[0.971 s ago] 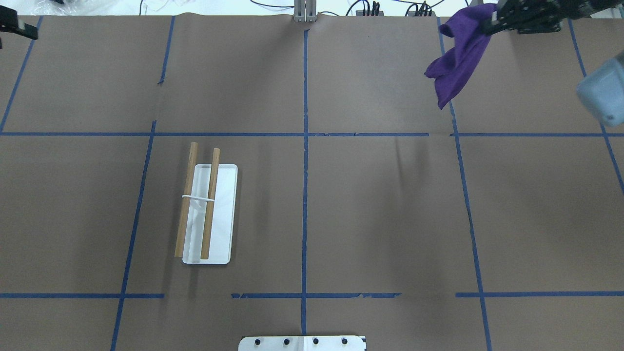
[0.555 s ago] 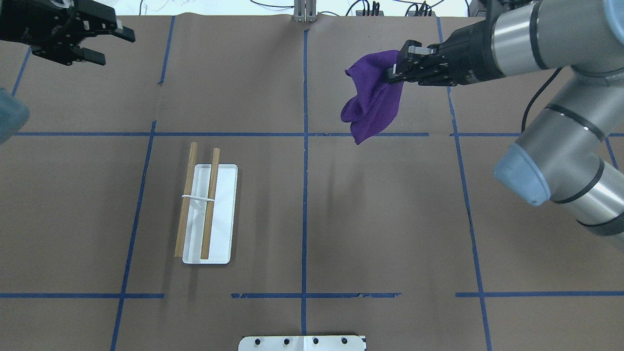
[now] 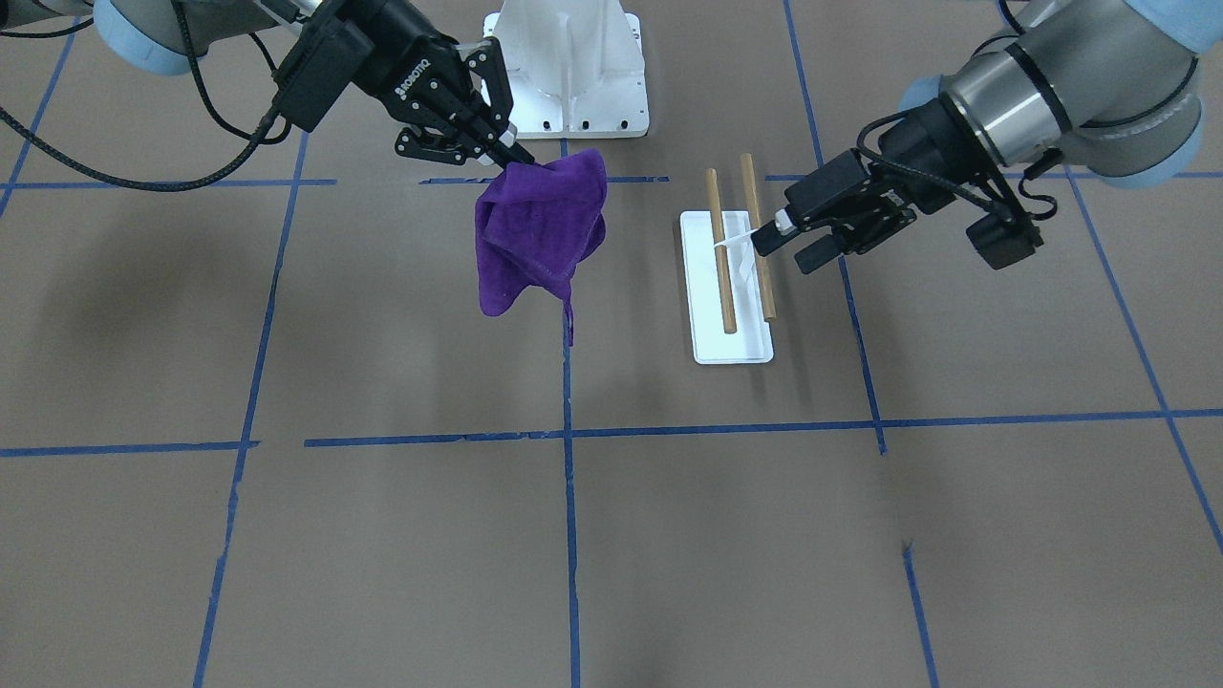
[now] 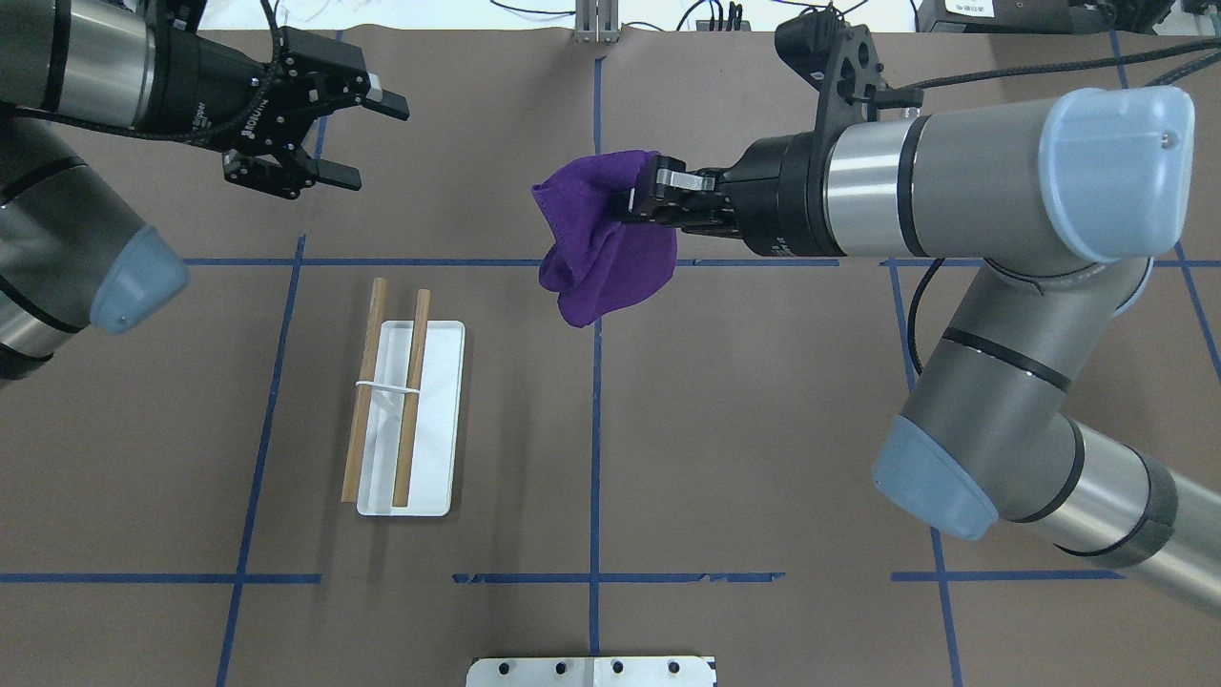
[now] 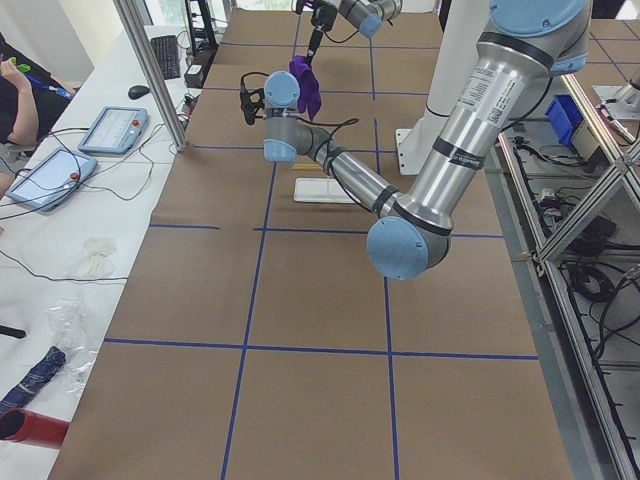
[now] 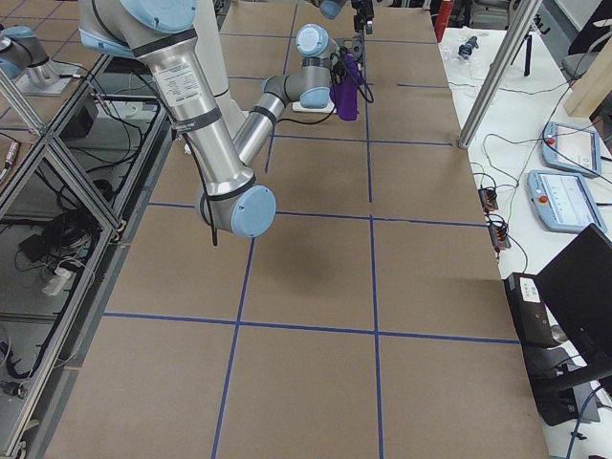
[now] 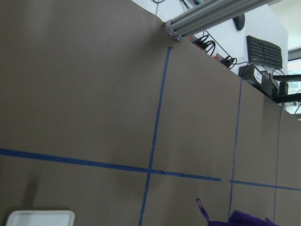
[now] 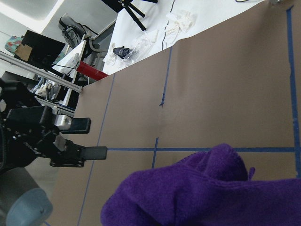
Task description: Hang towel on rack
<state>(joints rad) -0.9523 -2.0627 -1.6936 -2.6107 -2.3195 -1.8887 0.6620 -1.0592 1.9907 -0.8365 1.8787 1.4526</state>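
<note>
Both arms have come inward since the earlier overhead frames. The right gripper [image 4: 634,200] has carried the towel [image 4: 606,258] leftward and nearer, from the far right of the table [image 4: 763,429] to its centre. The left gripper [image 4: 377,141] has advanced rightward from the far left corner. Right gripper: jaws clamped on the towel's upper edge. The cloth hangs bunched below it, clear of the table, over the centre tape line [image 4: 595,458]. A thin purple loop [image 3: 570,325] dangles from its lowest corner in the front-facing view. Left gripper: jaws spread wide, nothing between them, positioned beyond the far end of the rack [image 4: 434,429]. The rack stands on the left half of the table, its dowels [image 4: 412,382] running near to far and bare. The towel is to the right of the rack and farther out, well apart from it.
</note>
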